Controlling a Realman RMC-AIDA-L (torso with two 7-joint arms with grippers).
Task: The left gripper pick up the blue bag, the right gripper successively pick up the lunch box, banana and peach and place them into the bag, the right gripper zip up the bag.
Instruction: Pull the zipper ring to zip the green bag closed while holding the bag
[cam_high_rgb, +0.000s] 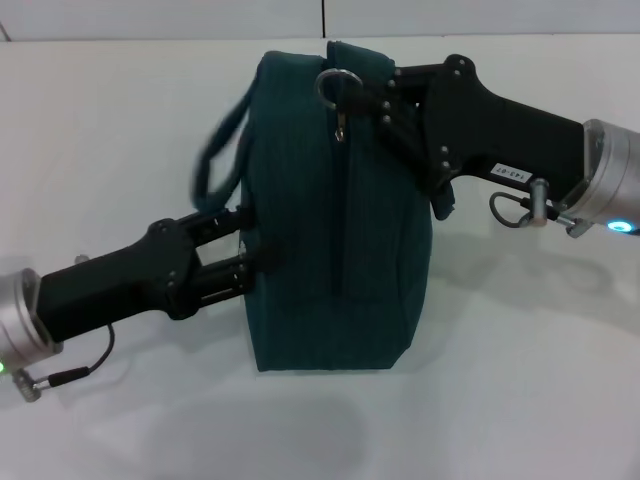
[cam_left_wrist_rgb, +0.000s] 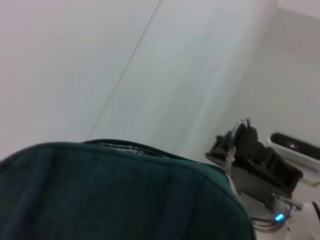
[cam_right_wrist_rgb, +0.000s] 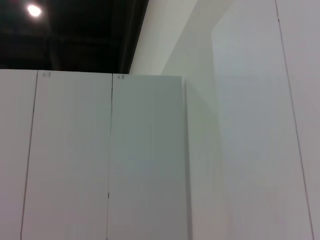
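Note:
The blue bag (cam_high_rgb: 330, 250) stands on the white table (cam_high_rgb: 100, 100), and its zip line runs closed along the top. Its ring zip pull (cam_high_rgb: 333, 85) lies near the middle of the bag's top. My right gripper (cam_high_rgb: 368, 92) reaches in from the right and is shut on that ring. My left gripper (cam_high_rgb: 250, 242) presses against the bag's left side, just below a loop handle (cam_high_rgb: 212, 155). The second handle (cam_high_rgb: 445, 200) hangs under the right arm. In the left wrist view the bag (cam_left_wrist_rgb: 125, 195) fills the lower part, with the right arm (cam_left_wrist_rgb: 260, 165) behind it. Lunch box, banana and peach are hidden.
Bare white tabletop (cam_high_rgb: 520, 380) surrounds the bag on all sides. A white wall with a vertical seam (cam_high_rgb: 323, 18) rises behind the table. The right wrist view shows only white wall panels (cam_right_wrist_rgb: 150, 160) and a dark ceiling (cam_right_wrist_rgb: 75, 30).

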